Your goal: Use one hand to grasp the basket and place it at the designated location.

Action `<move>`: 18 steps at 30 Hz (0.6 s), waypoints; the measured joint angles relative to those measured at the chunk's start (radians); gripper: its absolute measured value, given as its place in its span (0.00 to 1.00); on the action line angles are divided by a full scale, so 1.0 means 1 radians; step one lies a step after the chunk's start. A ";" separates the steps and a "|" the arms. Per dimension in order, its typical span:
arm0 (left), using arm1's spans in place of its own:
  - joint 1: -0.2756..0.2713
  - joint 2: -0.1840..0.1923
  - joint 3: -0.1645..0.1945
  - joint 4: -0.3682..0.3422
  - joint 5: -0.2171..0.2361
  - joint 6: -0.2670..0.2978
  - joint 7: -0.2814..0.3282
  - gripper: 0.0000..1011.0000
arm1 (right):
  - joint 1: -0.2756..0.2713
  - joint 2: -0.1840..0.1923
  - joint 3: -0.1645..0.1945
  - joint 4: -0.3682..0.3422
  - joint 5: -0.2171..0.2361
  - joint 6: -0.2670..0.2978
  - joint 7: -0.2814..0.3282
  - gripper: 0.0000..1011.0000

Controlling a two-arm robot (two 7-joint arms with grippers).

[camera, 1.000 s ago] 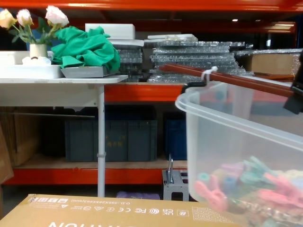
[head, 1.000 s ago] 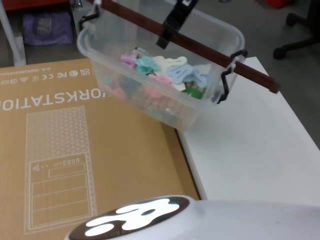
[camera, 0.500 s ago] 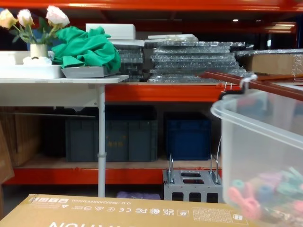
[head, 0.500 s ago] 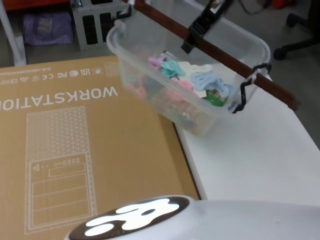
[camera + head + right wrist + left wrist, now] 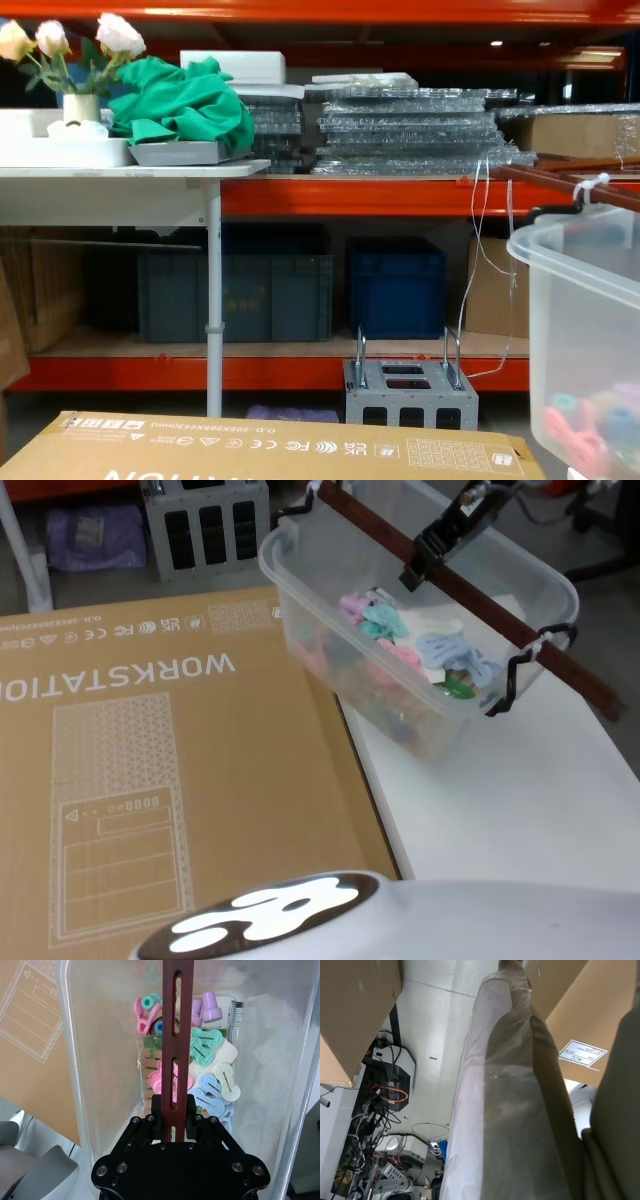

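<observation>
The basket [image 5: 330, 590], a clear frosted bin with coloured clips [image 5: 420, 650] inside, hangs tilted over the seam between the cardboard box and the white table. Its reddish-brown bar handle [image 5: 520, 630] runs diagonally across the top, tied on with white zip ties. My right gripper [image 5: 428, 558] is shut on the middle of that bar. In the right wrist view the black fingers [image 5: 157, 1119] clamp the slotted handle [image 5: 173, 1035] above the clips [image 5: 210, 1080]. In the chest view the basket [image 5: 590, 330] and the handle [image 5: 560, 180] sit at the right edge.
A large flat cardboard box [image 5: 150, 760] covers the left and centre. The white table [image 5: 520, 810] lies to the right. A grey metal rack [image 5: 205, 520] stands on the floor behind. Farther back stand a white table with green cloth [image 5: 180, 105] and dark blue crates [image 5: 395, 285].
My right gripper has carried the basket to the right, off the cardboard box and toward the white table. In the chest view it slid to the right edge, uncovering the metal rack.
</observation>
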 joint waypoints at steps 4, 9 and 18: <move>0.000 0.000 0.000 0.000 0.000 0.000 0.000 0.00 | -0.008 0.008 0.007 -0.005 -0.003 0.010 0.000 0.24; 0.000 0.000 0.000 0.000 0.000 0.000 0.000 0.00 | -0.023 0.032 0.017 -0.020 -0.005 0.034 -0.005 0.24; 0.000 0.000 0.000 0.000 0.000 0.000 0.000 0.00 | -0.057 0.090 0.036 -0.057 -0.007 0.085 -0.019 0.24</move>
